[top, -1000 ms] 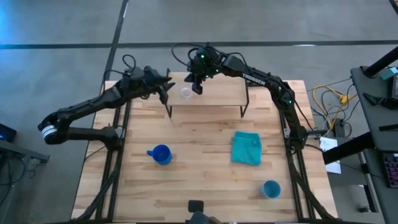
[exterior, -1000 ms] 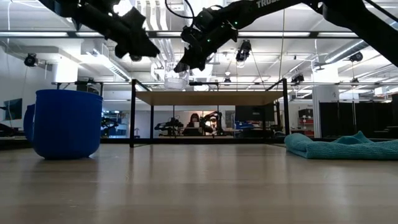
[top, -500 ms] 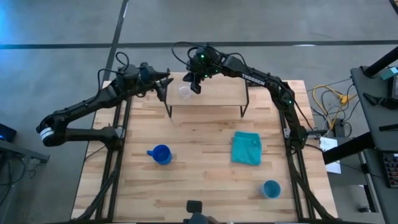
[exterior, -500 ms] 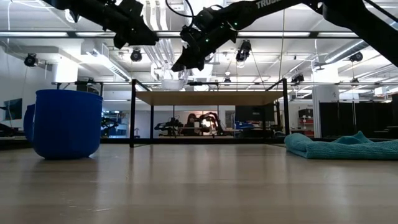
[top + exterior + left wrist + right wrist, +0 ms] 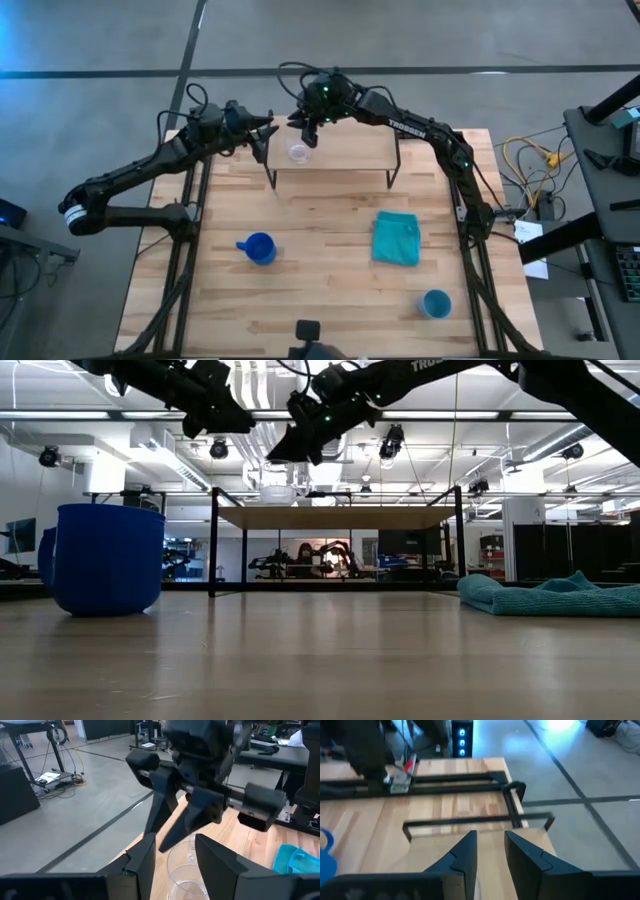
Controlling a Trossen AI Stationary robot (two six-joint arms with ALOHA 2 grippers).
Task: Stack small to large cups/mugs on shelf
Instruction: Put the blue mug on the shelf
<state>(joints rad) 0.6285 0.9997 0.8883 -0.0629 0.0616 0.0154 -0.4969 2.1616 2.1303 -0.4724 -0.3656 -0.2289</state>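
The clear cup (image 5: pixel 298 152) stands upright on its base at the left end of the shelf (image 5: pixel 350 148); in the low view the clear cup (image 5: pixel 277 493) sits on the shelf board (image 5: pixel 340 517). My right gripper (image 5: pixel 305 127) hovers open just above and behind it, touching nothing. My left gripper (image 5: pixel 265 136) is open, higher than the cup and left of the shelf; its wrist view shows the cup (image 5: pixel 186 872) beyond its fingers. The deep blue mug (image 5: pixel 258 248) and the light blue cup (image 5: pixel 435 303) stand on the table.
A folded teal cloth (image 5: pixel 396 238) lies on the table right of centre, between the shelf and the light blue cup. The shelf's thin black legs (image 5: pixel 213 545) stand at the table's far side. Bare tabletop (image 5: pixel 320 290) shows between the mug and the cloth.
My right gripper has set the clear cup down on the shelf's left end, let go of it and risen slightly toward the far edge. My left gripper has drawn back a little toward the table's left and up, then kept still. The cup now stands alone.
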